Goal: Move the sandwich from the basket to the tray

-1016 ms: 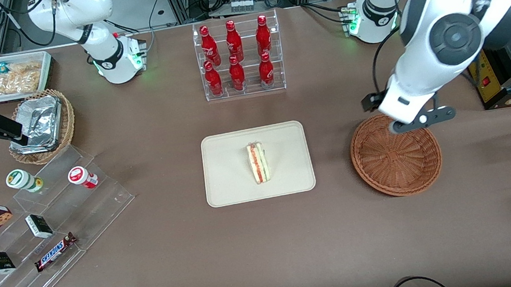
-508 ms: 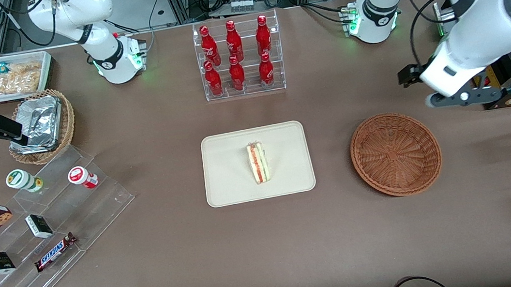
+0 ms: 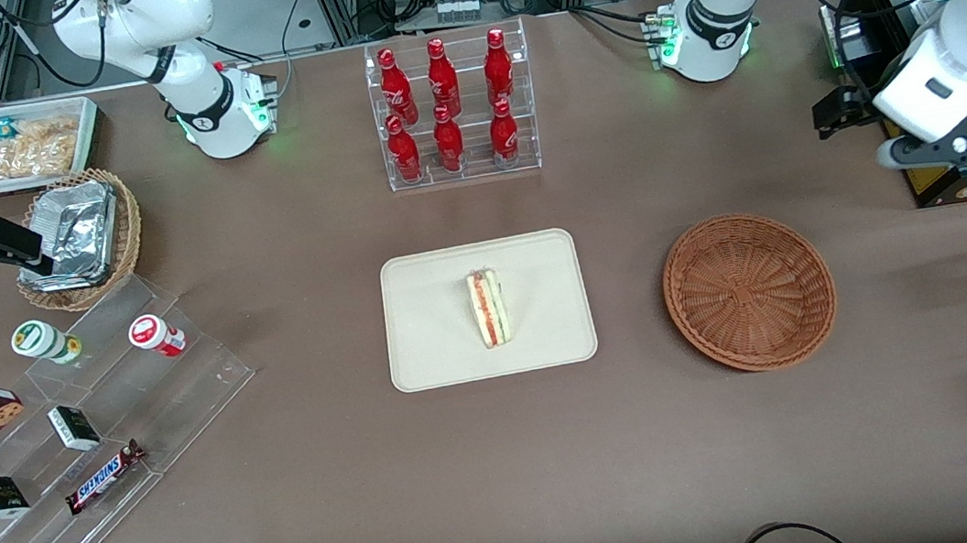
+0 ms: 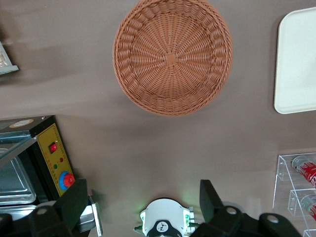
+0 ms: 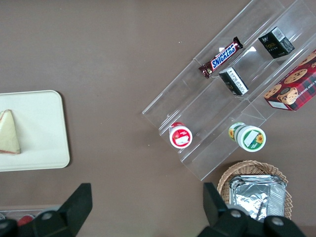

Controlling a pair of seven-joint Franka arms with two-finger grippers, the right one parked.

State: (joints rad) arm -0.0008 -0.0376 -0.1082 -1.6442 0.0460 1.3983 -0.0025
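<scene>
On the tray (image 3: 436, 333) lay the sandwich (image 3: 488, 309), near its middle, filling edge up. Basket (image 3: 749, 290) sat empty, well apart from the tray toward the working arm's end of the tabletop (image 3: 506, 453). Tool (image 4: 143, 205) hung high off to one side of the basket, fingers spread, holding nothing. Judged placement done; best finish: retreat upward, clear of the basket.

A: What is cut off?
B: The tray (image 4: 297, 64) runs past the left wrist view's edge; the sandwich (image 5: 8, 132) is clipped in the right wrist view.
A: And the claw (image 4: 143, 205)?
B: Only two dark fingers (image 4: 74, 203) show, spread apart; their bases are hidden by the frame's edge.
</scene>
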